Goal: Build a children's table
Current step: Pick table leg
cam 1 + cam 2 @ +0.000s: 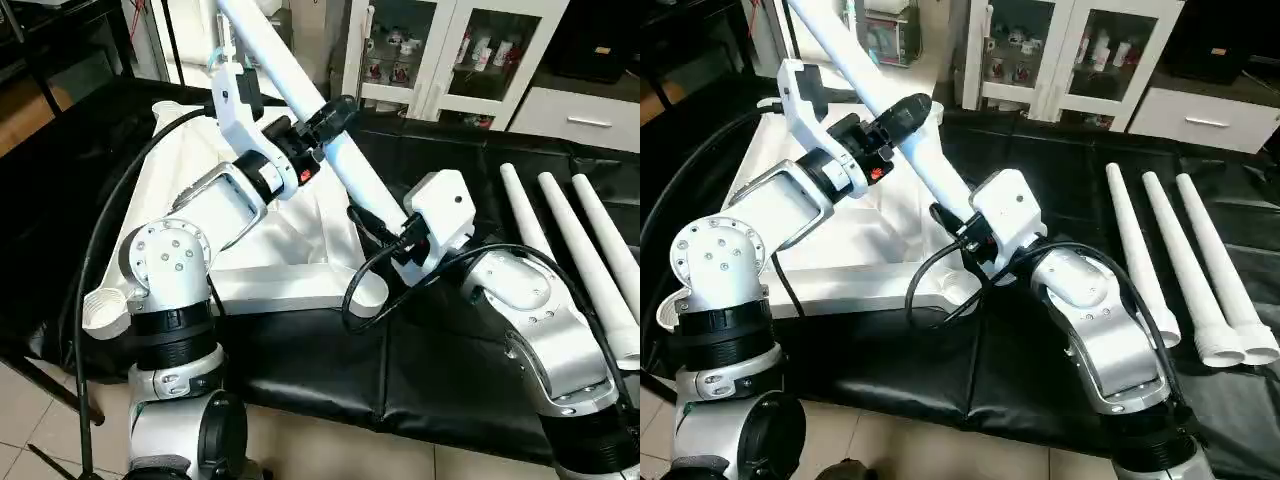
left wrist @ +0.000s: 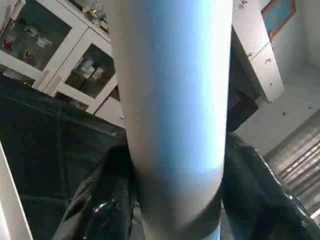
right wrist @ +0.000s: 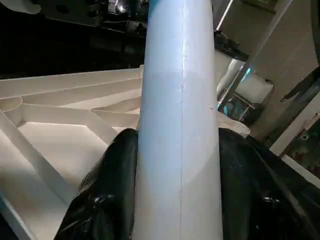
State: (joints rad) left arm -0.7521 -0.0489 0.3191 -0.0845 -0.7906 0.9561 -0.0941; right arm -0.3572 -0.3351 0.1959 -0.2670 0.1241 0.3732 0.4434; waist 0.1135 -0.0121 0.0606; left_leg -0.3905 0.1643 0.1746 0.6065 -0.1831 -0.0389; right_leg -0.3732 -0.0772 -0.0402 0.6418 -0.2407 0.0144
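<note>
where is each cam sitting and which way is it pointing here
Left eye view: on the head, looking forward and down at the table top and three spare legs; both silver forearms show.
Right eye view: the same scene from slightly to the side.
Left wrist view: on the left wrist, looking along the left gripper at the raised leg.
Right wrist view: on the right wrist, looking along the right gripper at that leg, ribbed underside behind.
Shared: every view shows the raised leg.

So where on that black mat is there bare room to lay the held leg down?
Bare black mat lies between the tabletop and the three spare legs, and along the near edge. Crowded: the tabletop corner, where both grippers clamp the tilted leg.
</note>
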